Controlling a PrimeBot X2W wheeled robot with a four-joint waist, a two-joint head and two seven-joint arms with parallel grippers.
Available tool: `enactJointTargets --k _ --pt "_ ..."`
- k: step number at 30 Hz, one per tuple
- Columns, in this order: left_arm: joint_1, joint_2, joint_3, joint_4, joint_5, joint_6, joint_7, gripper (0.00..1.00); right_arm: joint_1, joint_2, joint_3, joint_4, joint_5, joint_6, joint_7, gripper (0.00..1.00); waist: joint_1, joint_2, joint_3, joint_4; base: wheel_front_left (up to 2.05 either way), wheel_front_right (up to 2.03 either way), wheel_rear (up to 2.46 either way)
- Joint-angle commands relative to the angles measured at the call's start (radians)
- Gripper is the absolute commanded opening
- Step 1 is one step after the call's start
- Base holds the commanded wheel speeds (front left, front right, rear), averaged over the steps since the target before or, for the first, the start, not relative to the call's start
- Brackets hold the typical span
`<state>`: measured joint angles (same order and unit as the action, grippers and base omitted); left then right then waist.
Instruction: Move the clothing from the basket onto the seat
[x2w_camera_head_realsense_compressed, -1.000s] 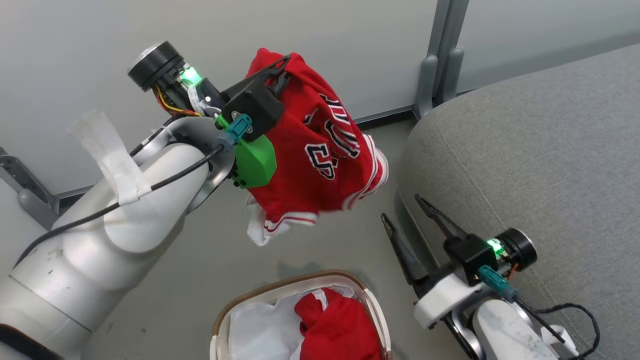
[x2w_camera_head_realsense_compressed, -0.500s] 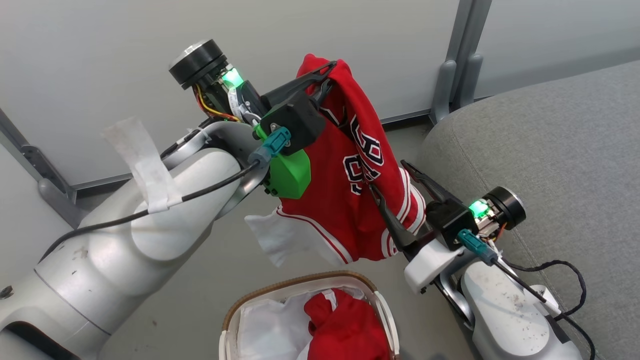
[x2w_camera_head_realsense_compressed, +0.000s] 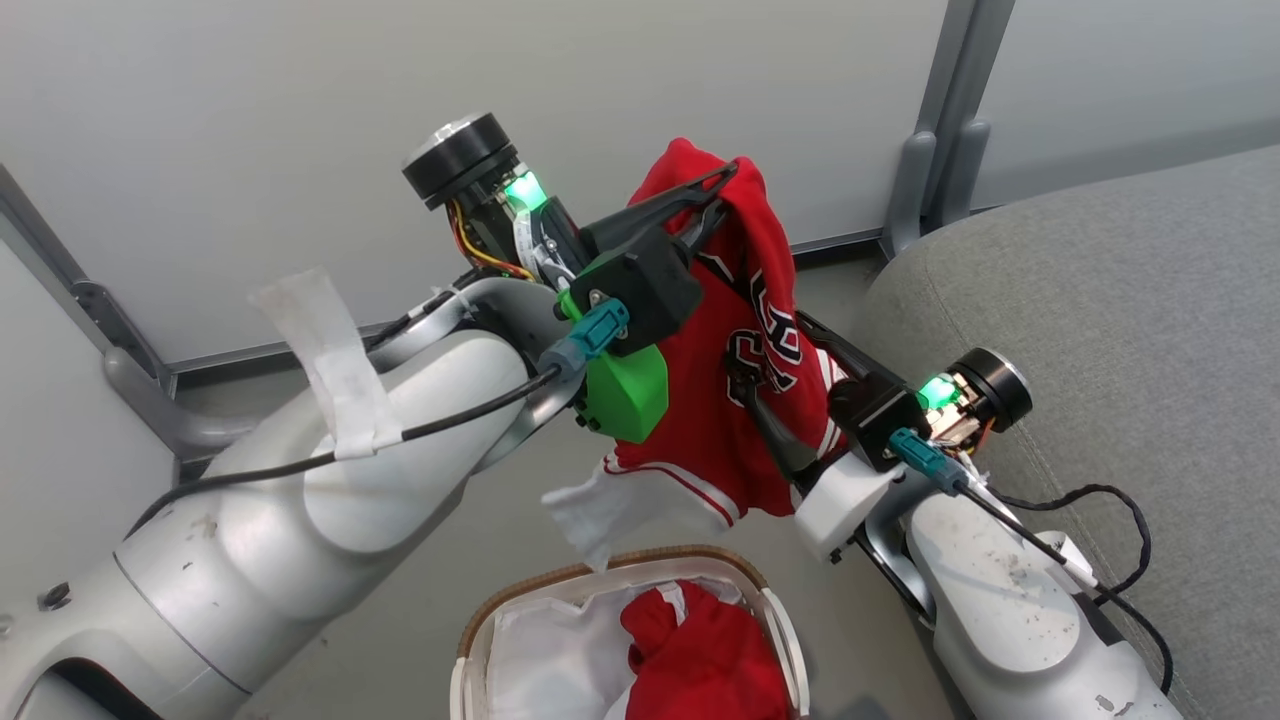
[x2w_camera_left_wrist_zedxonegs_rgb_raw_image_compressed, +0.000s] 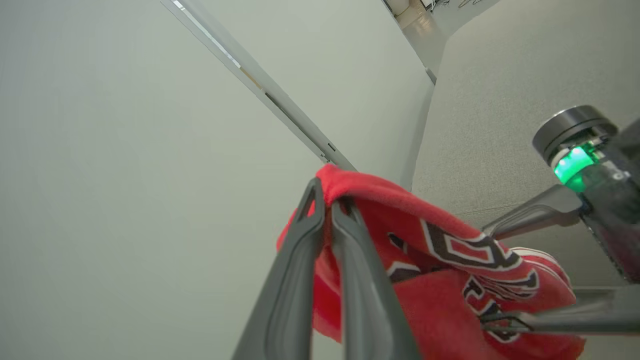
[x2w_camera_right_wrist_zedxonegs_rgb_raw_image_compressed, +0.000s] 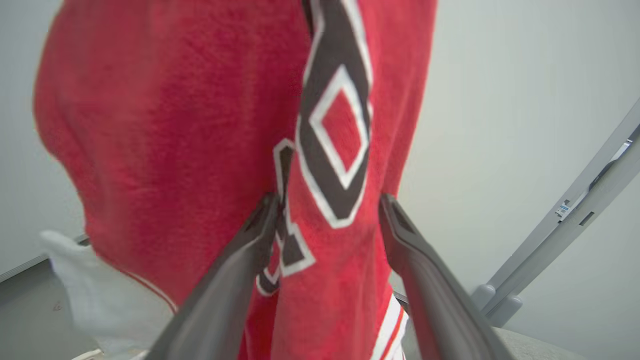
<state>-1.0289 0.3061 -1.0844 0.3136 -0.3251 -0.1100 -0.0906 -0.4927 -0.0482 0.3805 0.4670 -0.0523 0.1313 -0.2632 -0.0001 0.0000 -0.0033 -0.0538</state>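
You cannot see the whole basket (x2w_camera_head_realsense_compressed: 560, 585): the head view's bottom edge cuts off its near part. The other garment (x2w_camera_head_realsense_compressed: 700, 650) inside it is bunched up, so its trim and emblem are hidden. The lettering on the lifted garment (x2w_camera_head_realsense_compressed: 720, 440) is folded over itself and cannot be read.

Your right gripper (x2w_camera_right_wrist_zedxonegs_rgb_raw_image_compressed: 329, 200) stands spread wide, its 2 fingers on either side of a hanging fold of that garment. Whether they press the cloth is hard to tell. Your left gripper (x2w_camera_left_wrist_zedxonegs_rgb_raw_image_compressed: 327, 197) is pressed together, pinching the lifted garment's top edge. It holds the garment in the air, clear of the basket and near the edge of the seat (x2w_camera_head_realsense_compressed: 1100, 300).

The basket holds the other garment, lying on a white liner sheet (x2w_camera_head_realsense_compressed: 550, 650).
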Motion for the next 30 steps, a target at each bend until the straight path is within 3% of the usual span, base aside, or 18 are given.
enactJointTargets --k 1,2,3,6,7,17,18,20,21,30 --pt "0.019 -0.002 -0.002 -0.005 -0.013 0.0 -0.008 0.0 -0.014 -0.004 0.002 0.013 0.007 -0.001 -0.002 1.0 0.0001 0.0 -0.001 0.003 0.0 0.0 0.0" --pt "0.026 -0.001 -0.003 -0.006 -0.016 0.003 -0.011 0.0 -0.017 -0.004 0.004 0.024 0.011 -0.001 -0.002 0.84 0.0001 0.0 -0.002 0.005 0.0 0.0 0.0" --pt "0.035 -0.001 -0.002 -0.007 -0.023 0.006 -0.013 0.0 -0.02 -0.004 0.006 0.032 0.015 -0.001 -0.002 0.5 0.0001 0.0 -0.002 0.005 0.0 0.0 0.0" --pt "0.064 0.007 0.004 -0.005 -0.038 0.017 -0.026 0.0 -0.034 -0.004 0.015 0.05 0.023 -0.001 -0.002 0.07 0.0001 0.0 -0.002 0.004 0.0 0.0 0.0" --pt "0.078 0.009 0.011 -0.004 -0.05 0.025 -0.033 0.0 -0.038 -0.004 0.018 0.054 0.026 -0.001 -0.002 0.0 0.0001 0.0 -0.002 0.003 0.0 0.0 0.0" --pt "0.23 0.023 0.069 0.023 -0.148 0.101 -0.111 0.0 -0.052 -0.004 -0.011 0.056 0.019 -0.001 -0.002 0.0 0.0001 0.0 0.003 -0.007 0.0 0.0 0.0" --pt "0.244 0.02 0.075 0.027 -0.156 0.107 -0.122 0.1 -0.051 -0.004 -0.017 0.053 0.018 -0.001 -0.002 0.0 0.0001 0.0 0.004 -0.008 0.0 0.0 0.0" --pt "0.279 0.016 0.085 0.037 -0.17 0.116 -0.142 0.83 -0.049 -0.004 -0.03 0.045 0.021 -0.001 -0.002 0.0 0.0001 0.0 0.004 -0.01 0.0 0.0 0.0" --pt "0.299 0.011 0.094 0.042 -0.181 0.122 -0.151 1.0 -0.047 -0.004 -0.036 0.041 0.021 -0.001 -0.002 0.0 0.0001 0.0 0.005 -0.011 0.0 0.0 0.0" --pt "0.468 -0.044 0.187 0.056 -0.203 0.159 -0.174 1.0 -0.051 -0.004 -0.098 0.011 0.007 -0.001 -0.002 0.0 0.0001 0.0 0.01 -0.014 0.0 0.0 0.0"
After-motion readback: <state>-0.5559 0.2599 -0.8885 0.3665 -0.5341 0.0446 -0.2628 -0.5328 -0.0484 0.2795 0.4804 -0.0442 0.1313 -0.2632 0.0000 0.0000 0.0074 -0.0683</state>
